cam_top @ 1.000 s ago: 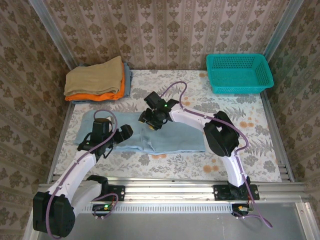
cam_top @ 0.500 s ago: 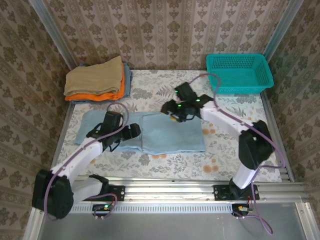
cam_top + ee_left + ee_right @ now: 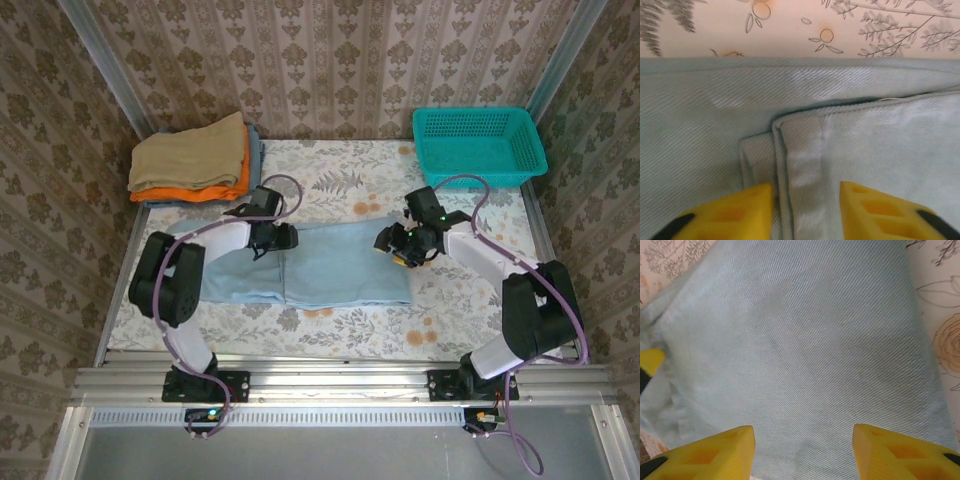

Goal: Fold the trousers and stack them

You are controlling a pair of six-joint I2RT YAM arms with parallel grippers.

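Trousers (image 3: 340, 265): mid-table (image 3: 450, 320), long axis running left to right across the top view, one layer doubled over.
Left end effector (image 3: 272, 240): fingers apart, straddling the folded hem at the upper edge, nothing pinched; the nearer arm to the fold.
Right end effector (image 3: 398, 250): open, above the cloth's right end.

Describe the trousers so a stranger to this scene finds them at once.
Start at the floral-patterned table and look to its middle. The trousers lie flat there, a wide pale sky-blue cloth folded over itself. Unlike the tan garment and orange garment stacked in the far left corner and the teal basket at far right, they are spread out and pale blue.
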